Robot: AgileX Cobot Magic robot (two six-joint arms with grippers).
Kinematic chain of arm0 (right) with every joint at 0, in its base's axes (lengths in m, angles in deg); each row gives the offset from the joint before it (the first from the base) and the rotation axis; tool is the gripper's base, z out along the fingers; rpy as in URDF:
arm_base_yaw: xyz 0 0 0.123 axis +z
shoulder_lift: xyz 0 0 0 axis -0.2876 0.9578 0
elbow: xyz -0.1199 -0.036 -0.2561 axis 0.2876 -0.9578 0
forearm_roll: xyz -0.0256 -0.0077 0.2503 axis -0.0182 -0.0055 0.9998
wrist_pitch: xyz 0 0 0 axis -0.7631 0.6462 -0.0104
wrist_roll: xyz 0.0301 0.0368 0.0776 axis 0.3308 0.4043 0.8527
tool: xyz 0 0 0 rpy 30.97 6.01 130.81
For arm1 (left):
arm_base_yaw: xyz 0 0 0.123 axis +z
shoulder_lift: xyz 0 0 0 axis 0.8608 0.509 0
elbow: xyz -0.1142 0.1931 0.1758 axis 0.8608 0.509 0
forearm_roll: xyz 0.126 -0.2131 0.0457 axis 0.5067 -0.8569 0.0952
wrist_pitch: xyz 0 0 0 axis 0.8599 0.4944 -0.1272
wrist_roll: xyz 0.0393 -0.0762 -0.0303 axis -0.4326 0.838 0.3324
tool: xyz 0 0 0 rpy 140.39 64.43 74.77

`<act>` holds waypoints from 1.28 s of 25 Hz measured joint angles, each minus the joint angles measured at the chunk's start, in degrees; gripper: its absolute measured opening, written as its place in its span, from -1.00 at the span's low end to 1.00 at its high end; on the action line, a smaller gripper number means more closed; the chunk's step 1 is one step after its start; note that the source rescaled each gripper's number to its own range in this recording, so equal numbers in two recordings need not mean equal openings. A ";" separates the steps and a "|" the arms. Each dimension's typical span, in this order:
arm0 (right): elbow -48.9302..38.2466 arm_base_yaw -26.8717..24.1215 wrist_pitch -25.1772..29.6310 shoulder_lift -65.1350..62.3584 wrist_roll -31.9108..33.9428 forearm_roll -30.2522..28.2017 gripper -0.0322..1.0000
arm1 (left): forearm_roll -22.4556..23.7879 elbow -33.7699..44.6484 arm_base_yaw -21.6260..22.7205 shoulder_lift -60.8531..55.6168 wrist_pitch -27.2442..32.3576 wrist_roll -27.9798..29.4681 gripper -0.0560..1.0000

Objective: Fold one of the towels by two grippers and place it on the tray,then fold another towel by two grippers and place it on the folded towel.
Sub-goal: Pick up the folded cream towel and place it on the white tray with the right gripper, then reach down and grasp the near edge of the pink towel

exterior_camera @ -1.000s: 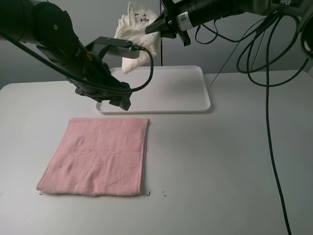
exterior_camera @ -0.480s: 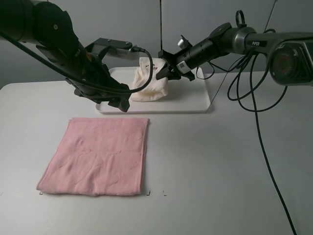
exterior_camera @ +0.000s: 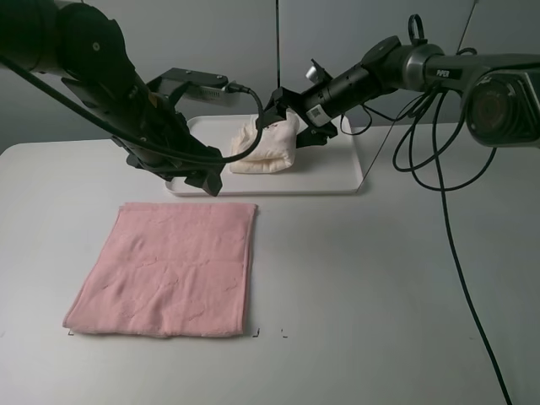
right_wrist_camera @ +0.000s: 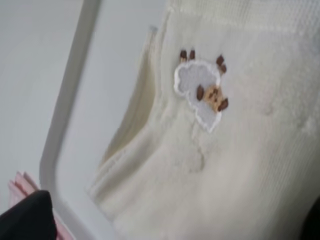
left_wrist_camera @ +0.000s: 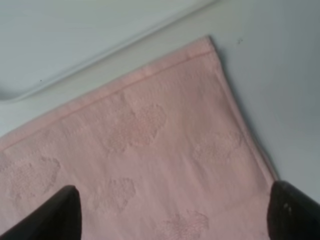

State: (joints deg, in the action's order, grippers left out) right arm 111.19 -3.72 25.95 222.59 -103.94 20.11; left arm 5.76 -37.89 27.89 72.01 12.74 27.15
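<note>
The cream towel (exterior_camera: 263, 149) lies folded in a loose bundle on the white tray (exterior_camera: 337, 173). My right gripper (exterior_camera: 293, 121) hovers at its top with its fingers spread open on either side of it. In the right wrist view the cream towel (right_wrist_camera: 225, 165) shows an embroidered animal mark (right_wrist_camera: 201, 93), with one black fingertip (right_wrist_camera: 25, 215) at the frame's corner. The pink towel (exterior_camera: 169, 268) lies flat on the table. My left gripper (exterior_camera: 207, 175) hangs open over the tray's front left edge, above the pink towel's (left_wrist_camera: 150, 150) far edge, and holds nothing.
The tray rim (left_wrist_camera: 100, 56) runs close to the pink towel's far edge. Black cables (exterior_camera: 447, 211) hang from the right arm down across the right side of the table. Small corner marks (exterior_camera: 256, 333) sit at the pink towel's near edge.
The right gripper brought the cream towel down from high above onto the tray, and its jaws have now opened off the towel. The left arm stayed almost still.
</note>
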 joint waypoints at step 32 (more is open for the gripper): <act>-41.42 18.15 -4.18 -41.01 -8.16 -37.43 1.00 | 5.70 6.86 17.15 -14.81 23.83 -70.06 0.91</act>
State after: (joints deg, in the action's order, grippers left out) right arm 69.77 14.43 21.77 181.59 -112.10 -17.32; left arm 11.46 -31.03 45.04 57.20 36.57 -42.91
